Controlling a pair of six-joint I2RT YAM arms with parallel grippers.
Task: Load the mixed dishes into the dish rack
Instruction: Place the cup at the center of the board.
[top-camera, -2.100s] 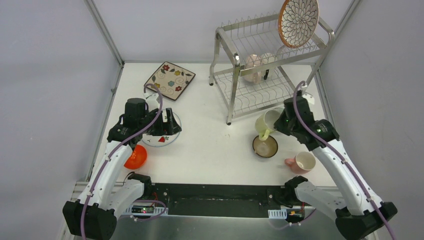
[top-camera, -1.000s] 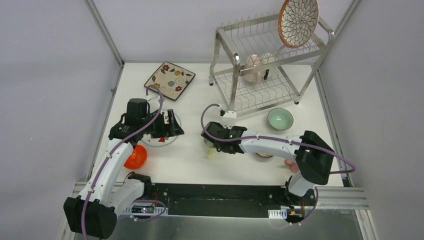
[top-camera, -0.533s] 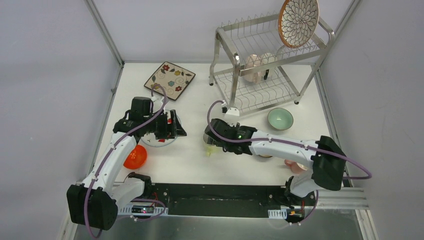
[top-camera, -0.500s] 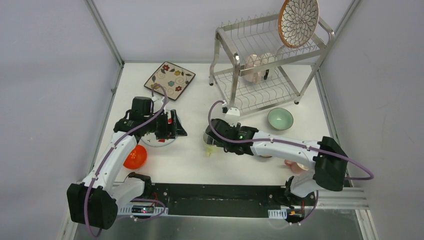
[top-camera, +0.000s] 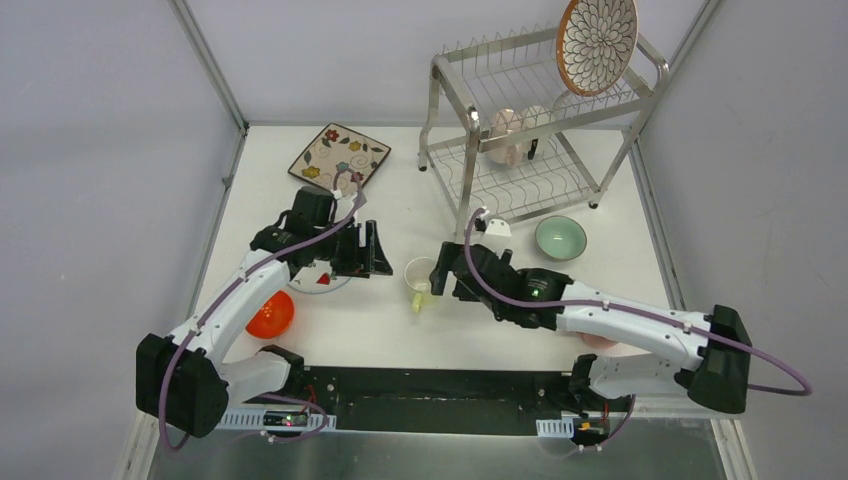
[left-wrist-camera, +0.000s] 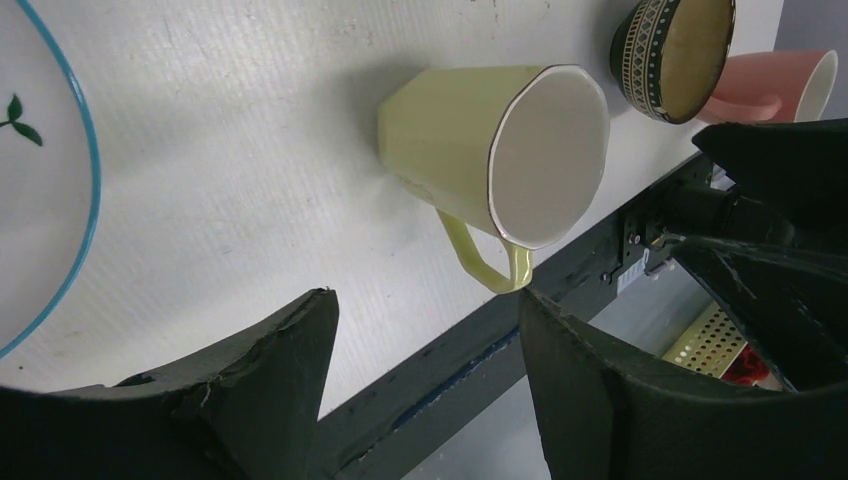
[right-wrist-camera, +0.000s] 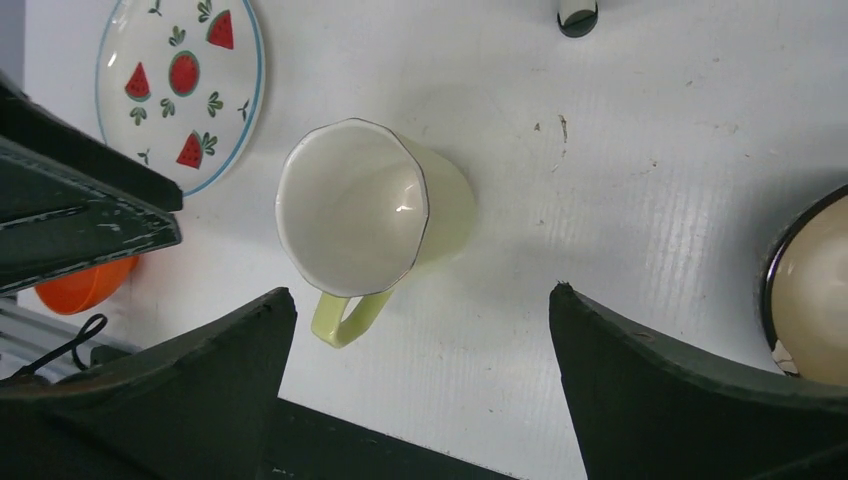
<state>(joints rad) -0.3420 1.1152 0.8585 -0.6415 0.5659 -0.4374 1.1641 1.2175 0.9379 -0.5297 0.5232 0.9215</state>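
Note:
A pale yellow cup (top-camera: 421, 273) (left-wrist-camera: 490, 150) (right-wrist-camera: 365, 205) stands upright on the table between both grippers, handle toward the near edge. My left gripper (top-camera: 378, 252) (left-wrist-camera: 425, 300) is open just left of it, holding nothing. My right gripper (top-camera: 446, 275) (right-wrist-camera: 420, 292) is open just right of it, also with nothing held. The white watermelon plate (top-camera: 318, 282) (right-wrist-camera: 180, 80) lies under the left arm. The dish rack (top-camera: 470, 75) holds the round petal plate (top-camera: 597, 40) on top and pale cups (top-camera: 508, 135) on its lower tier.
The square floral plate (top-camera: 338, 157) lies at the back left, and the orange bowl (top-camera: 270, 315) at the near left. A mint bowl (top-camera: 560, 238) sits in front of the rack. The brown bowl (left-wrist-camera: 675, 55) (right-wrist-camera: 810, 300) and pink cup (left-wrist-camera: 780, 85) lie under the right arm.
My right gripper opened, let go of the pale yellow cup and drew back to the right. The left arm swung right from the watermelon plate toward the cup, its jaws narrowing a little.

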